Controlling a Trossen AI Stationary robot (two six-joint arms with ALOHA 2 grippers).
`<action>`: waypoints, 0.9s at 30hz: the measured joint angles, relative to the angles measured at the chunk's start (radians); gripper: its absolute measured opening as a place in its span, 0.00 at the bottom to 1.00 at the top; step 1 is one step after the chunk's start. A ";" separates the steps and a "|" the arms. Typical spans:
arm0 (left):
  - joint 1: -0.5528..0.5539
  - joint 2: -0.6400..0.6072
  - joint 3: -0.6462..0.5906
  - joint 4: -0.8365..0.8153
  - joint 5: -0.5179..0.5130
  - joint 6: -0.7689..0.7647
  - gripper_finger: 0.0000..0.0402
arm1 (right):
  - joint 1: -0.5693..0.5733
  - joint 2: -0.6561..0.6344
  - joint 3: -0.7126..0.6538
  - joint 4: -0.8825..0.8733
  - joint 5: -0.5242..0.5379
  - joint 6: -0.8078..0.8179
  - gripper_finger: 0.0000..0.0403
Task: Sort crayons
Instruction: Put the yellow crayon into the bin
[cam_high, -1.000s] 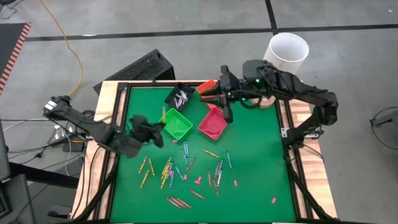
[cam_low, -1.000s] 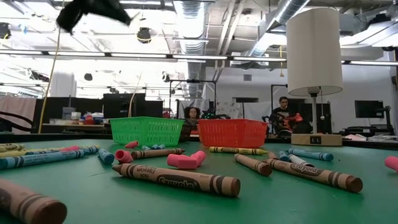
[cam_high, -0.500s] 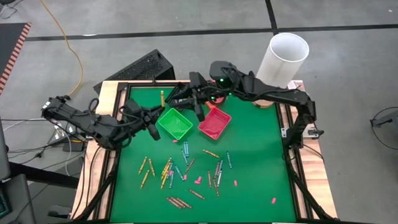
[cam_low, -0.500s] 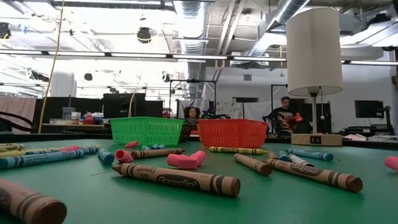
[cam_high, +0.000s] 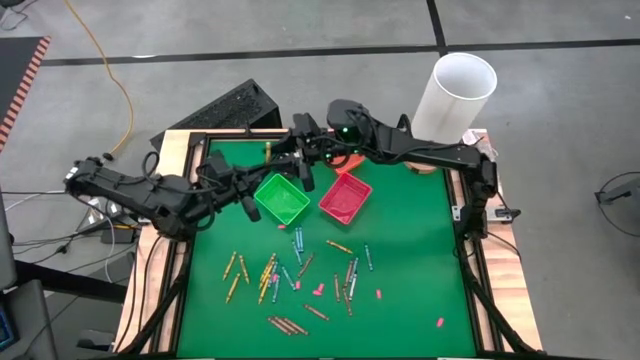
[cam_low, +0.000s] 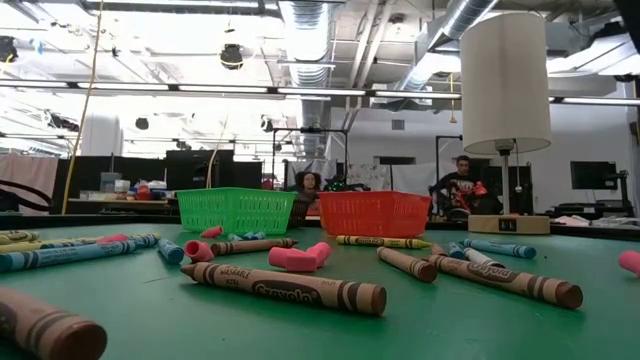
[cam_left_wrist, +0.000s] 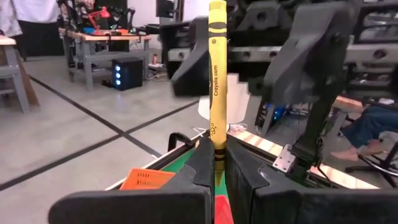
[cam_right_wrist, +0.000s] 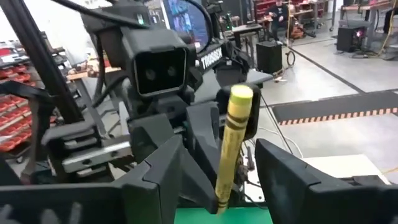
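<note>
Currently mid-handover above the far edge of the green bench (cam_high: 420, 260). Left pincer (cam_left_wrist: 214, 163) clamped on the lower end of a yellow crayon (cam_left_wrist: 216, 74), held upright so the free upper length is offered to the other arm. Right pincer (cam_right_wrist: 217, 171) set apart, fingers standing either side of the same crayon without touching it, as seen in the right wrist view; presumably either just released or poised to close, cannot tell which from position alone. Both pincers meeting just behind the green bin (cam_high: 281, 198), beside the red bin (cam_high: 345, 197); likely a regrip to reorient the stick before dropping it into a bin. Remaining crayons (cam_high: 290, 270) scattered loose on the near half of the bench, well apart from the bins, with small pink bits (cam_high: 318, 290) among them, so sorting judged far from complete. White cylinder (cam_high: 455, 95) standing off the far right corner, not involved.
</note>
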 joint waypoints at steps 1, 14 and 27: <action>0.007 0.000 0.000 -0.001 0.014 -0.003 0.01 | 0.000 0.004 0.000 0.000 0.000 0.000 0.48; 0.049 0.015 0.000 -0.003 0.052 -0.006 0.00 | -0.015 0.005 0.000 -0.002 0.004 0.000 0.05; 0.049 0.014 0.000 -0.013 -0.007 -0.006 0.27 | -0.069 0.005 0.000 -0.003 0.078 0.029 0.01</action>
